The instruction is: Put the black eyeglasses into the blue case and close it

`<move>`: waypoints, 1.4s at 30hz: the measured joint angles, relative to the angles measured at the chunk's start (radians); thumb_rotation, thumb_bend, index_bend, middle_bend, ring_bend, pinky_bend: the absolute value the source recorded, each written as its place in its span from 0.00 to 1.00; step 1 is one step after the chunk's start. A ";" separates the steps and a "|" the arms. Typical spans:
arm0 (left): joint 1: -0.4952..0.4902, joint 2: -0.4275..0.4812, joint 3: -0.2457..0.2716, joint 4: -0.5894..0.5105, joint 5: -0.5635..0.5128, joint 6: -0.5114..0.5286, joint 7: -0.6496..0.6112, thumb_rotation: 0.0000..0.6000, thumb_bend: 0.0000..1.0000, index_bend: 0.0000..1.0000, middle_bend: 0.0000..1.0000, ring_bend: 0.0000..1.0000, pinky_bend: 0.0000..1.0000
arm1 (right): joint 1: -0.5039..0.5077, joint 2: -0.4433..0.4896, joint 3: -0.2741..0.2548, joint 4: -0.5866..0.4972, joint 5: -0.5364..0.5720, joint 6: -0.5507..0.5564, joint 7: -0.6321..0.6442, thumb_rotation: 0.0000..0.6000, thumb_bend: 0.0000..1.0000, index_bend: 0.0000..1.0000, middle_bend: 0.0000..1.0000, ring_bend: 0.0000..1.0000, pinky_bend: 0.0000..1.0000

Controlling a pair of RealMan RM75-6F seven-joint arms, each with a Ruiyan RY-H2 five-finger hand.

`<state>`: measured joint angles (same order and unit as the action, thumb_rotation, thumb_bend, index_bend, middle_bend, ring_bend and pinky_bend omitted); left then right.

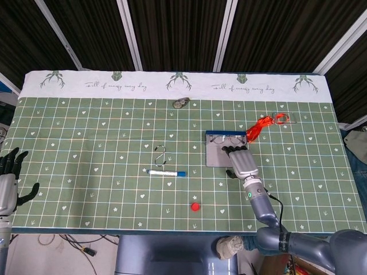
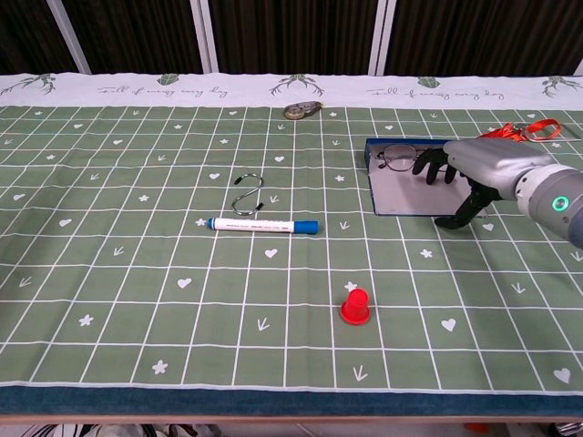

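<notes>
The blue case (image 1: pixel 215 156) lies open right of the table's centre, its grey flap (image 2: pixel 405 193) flat toward me. The black eyeglasses (image 1: pixel 225 138) rest along the case's far edge, also clear in the chest view (image 2: pixel 398 157). My right hand (image 1: pixel 242 162) hovers over the right part of the flap, palm down, fingers spread and pointing at the glasses, holding nothing; its fingertips (image 2: pixel 428 168) stop just short of the frame. My left hand (image 1: pixel 8 182) stays at the table's left front edge, fingers apart and empty.
A blue-capped marker (image 1: pixel 166 172) and a metal S-hook (image 1: pixel 161 155) lie left of the case. A red cap (image 1: pixel 195 206) sits near the front. An orange lanyard with a ring (image 1: pixel 265 122) lies behind the case's right corner. A small metal object (image 1: pixel 181 103) is further back.
</notes>
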<state>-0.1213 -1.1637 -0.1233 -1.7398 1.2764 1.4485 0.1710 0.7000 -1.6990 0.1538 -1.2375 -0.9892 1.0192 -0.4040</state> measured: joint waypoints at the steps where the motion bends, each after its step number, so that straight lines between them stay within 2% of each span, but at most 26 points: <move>1: 0.000 0.000 0.000 0.000 0.000 0.000 0.001 1.00 0.31 0.09 0.00 0.00 0.00 | 0.000 -0.001 0.001 0.003 0.001 -0.004 0.000 1.00 0.35 0.25 0.28 0.30 0.25; 17: 0.000 0.000 0.000 -0.002 -0.004 -0.001 0.004 1.00 0.31 0.09 0.00 0.00 0.00 | 0.004 -0.021 0.024 0.037 0.006 -0.032 0.003 1.00 0.36 0.28 0.29 0.30 0.25; 33: -0.001 0.003 0.000 -0.005 -0.010 -0.006 0.007 1.00 0.31 0.09 0.00 0.00 0.00 | 0.003 -0.027 0.041 0.050 0.003 -0.047 0.014 1.00 0.48 0.33 0.32 0.31 0.25; 42: -0.002 0.005 0.001 -0.006 -0.013 -0.010 0.007 1.00 0.31 0.09 0.00 0.00 0.00 | 0.004 -0.024 0.059 0.049 -0.019 -0.037 0.038 1.00 0.50 0.33 0.32 0.31 0.25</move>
<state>-0.1230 -1.1589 -0.1222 -1.7455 1.2634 1.4388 0.1784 0.7039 -1.7231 0.2127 -1.1883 -1.0079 0.9827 -0.3659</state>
